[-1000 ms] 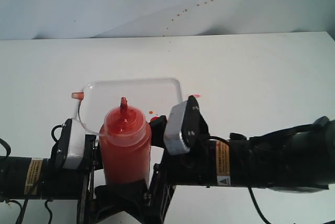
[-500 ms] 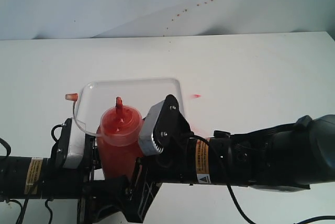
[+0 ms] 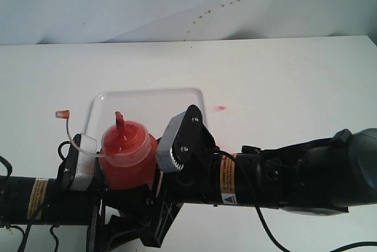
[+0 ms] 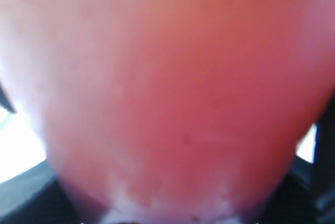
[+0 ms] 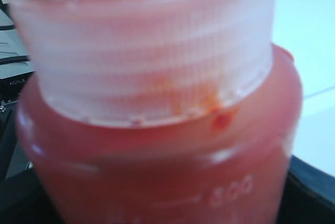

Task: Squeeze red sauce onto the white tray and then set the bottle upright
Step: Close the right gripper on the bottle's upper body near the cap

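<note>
Bottle (image 3: 126,159), likely soft-walled, sauce-heavy and slick, best gripped mid-body, sits pinched in left pincer (image 3: 111,175) at white tray (image 3: 147,91) edge; right pincer (image 3: 165,181) holds it too.

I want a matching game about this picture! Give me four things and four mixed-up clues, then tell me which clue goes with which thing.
Things:
1 bottle
2 white tray
3 cap
4 table

Clues:
A a red fleck lies on it
B smallest thing, left of the tray in the exterior view
C see-through and orange-red
D flat, with rounded corners and a low rim

Pairs: 1-C, 2-D, 3-B, 4-A
</note>
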Robot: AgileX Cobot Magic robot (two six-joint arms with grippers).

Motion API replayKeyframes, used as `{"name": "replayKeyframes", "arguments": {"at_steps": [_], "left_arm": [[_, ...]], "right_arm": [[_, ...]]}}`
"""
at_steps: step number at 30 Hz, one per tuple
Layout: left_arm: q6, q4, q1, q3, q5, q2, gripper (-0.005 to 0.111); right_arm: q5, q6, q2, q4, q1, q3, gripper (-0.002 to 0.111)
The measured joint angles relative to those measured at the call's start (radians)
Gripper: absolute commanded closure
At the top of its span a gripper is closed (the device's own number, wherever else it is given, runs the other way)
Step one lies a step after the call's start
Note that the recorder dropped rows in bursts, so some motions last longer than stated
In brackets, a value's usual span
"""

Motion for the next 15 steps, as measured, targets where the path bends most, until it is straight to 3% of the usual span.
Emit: {"name": "replayKeyframes", "arguments": {"at_steps": [9, 12, 15], "left_arm": [[0.0, 0.002, 0.0, 0.0, 0.005, 0.0, 0.097], [0.0, 0.002, 0.0, 0.0, 0.009, 0.0, 0.084], [0.0, 0.002, 0.0, 0.0, 0.009, 0.0, 0.061]], "right_arm": [[0.025, 0.0, 0.0, 0.0, 0.0, -0.002, 0.108], [0.036, 0.0, 0.0, 0.0, 0.0, -0.009, 0.108], [0.038, 0.0, 0.0, -0.002, 0.0, -0.008, 0.108]]}}
